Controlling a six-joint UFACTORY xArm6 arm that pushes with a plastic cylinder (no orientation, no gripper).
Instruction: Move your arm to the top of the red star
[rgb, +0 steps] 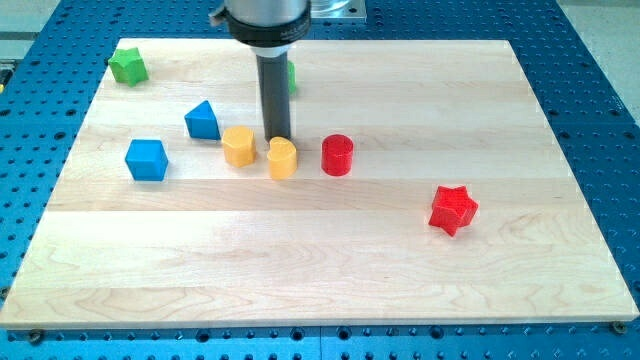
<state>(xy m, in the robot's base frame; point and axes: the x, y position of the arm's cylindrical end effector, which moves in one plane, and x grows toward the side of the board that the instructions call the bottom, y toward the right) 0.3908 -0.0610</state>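
The red star lies on the wooden board at the view's right, below the middle. My tip is far to its left and higher up, just above a yellow block and touching or nearly touching its top edge. The dark rod rises from there to the arm at the view's top.
A second yellow block sits left of the tip, a red cylinder right of it. A blue triangular block and a blue cube lie further left. A green star is at top left. A green block peeks out behind the rod.
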